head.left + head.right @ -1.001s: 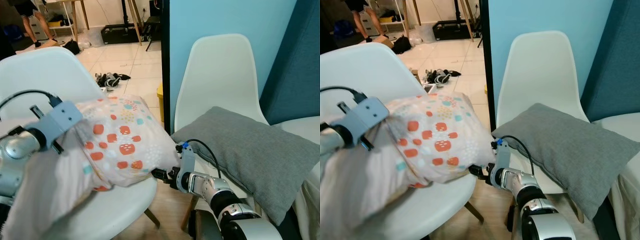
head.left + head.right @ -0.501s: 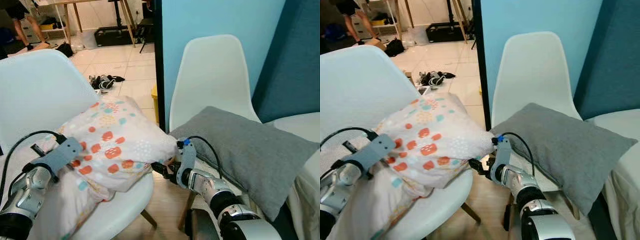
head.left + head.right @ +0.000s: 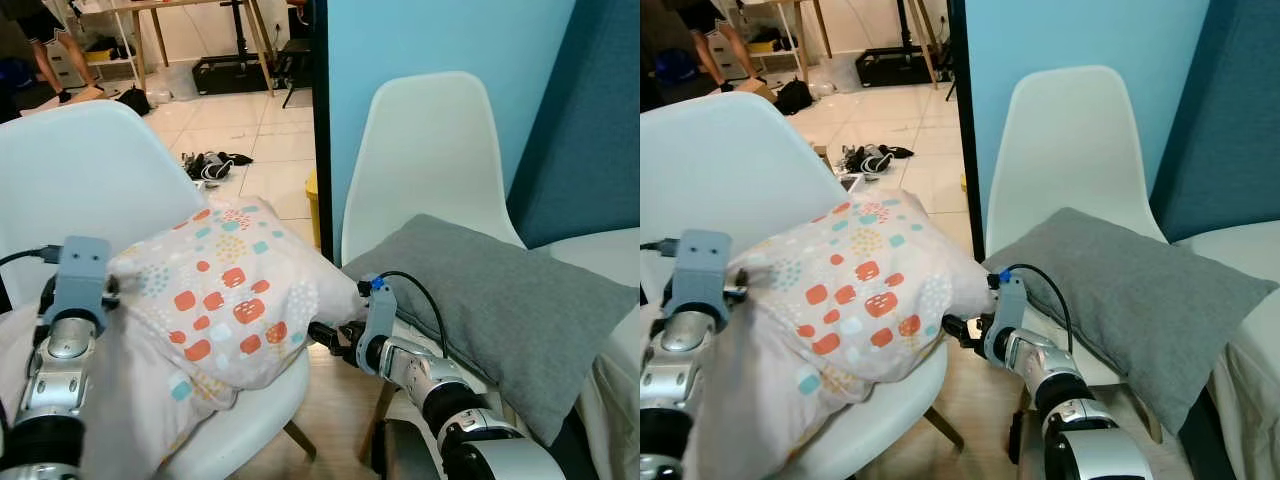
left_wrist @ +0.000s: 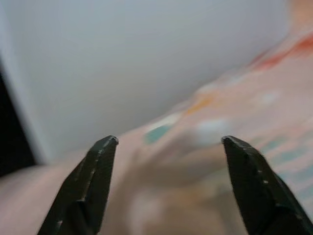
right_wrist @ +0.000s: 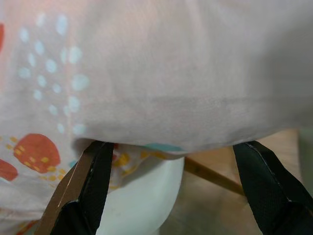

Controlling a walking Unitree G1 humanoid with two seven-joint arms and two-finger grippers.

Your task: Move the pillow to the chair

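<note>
Here the soft patterned pillow [image 3: 225, 300] (puffy) lies on the smooth chair [image 3: 85, 180], both hands spread wide.

a white chair [image 3: 70, 190] carries the patterned pillow [image 3: 225, 300] on its seat. beside it, a second white chair [image 3: 430, 150] holds a grey pillow [image 3: 500, 300].
</note>
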